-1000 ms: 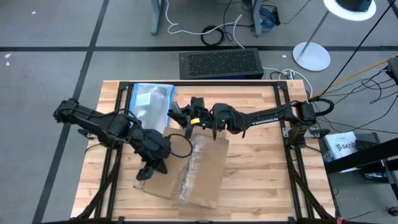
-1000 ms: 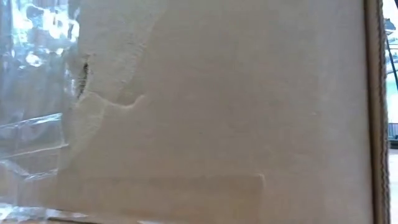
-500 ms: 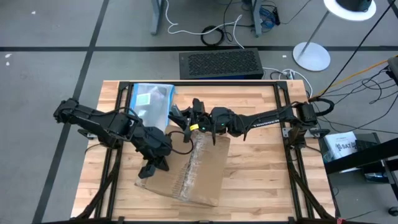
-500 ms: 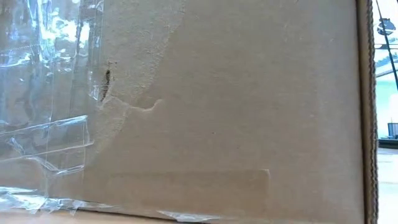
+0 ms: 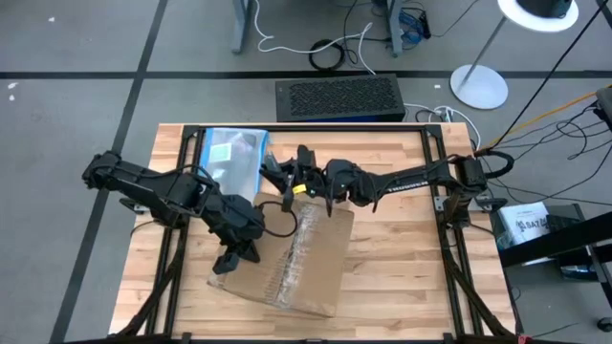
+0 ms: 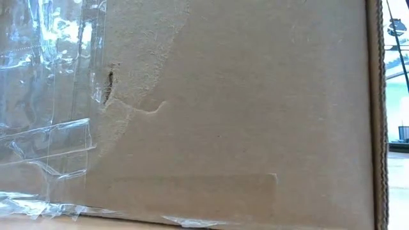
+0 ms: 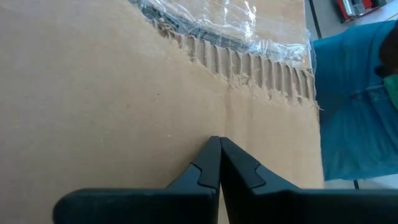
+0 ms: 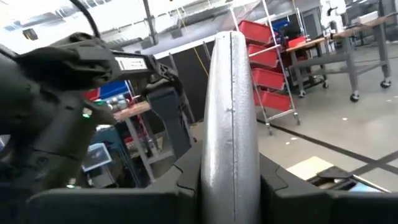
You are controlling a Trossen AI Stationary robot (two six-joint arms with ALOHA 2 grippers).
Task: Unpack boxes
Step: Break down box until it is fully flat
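The brown cardboard box (image 5: pixel 311 263) lies flat on the table's near middle, with a torn strip of clear tape (image 5: pixel 295 250) along its top. It fills the low view (image 6: pixel 243 115). My left gripper (image 5: pixel 229 260) is shut, its tips on the box's left part (image 7: pixel 112 93). Above the box's far edge my right gripper (image 5: pixel 277 175) is shut on a grey flat thing (image 8: pixel 229 93). A black loop (image 5: pixel 275 218) hangs under that gripper. My left gripper (image 7: pixel 219 142) sets its shut fingertips on the box's upper face (image 7: pixel 217 127), near its left end. The fingers slant down from the table's left. My right gripper (image 8: pixel 229 171) pinches the grey flat thing's two broad faces (image 8: pixel 214 155) between its fingers, coming about level from the table's right. The thing shows edge-on, stands past the fingers and is clear of the table.
A clear pouch with a blue edge (image 5: pixel 232 153) lies at the table's far left. A black grille-topped unit (image 5: pixel 339 97) stands on the floor beyond the far edge. Black frame rails (image 5: pixel 440 182) run along the table's sides. Bare wood lies right of the box.
In the first half second the box slid slightly, shifting toward the right of the low view; since then it has kept still. My right gripper has rolled a little about its own line with the grey thing.
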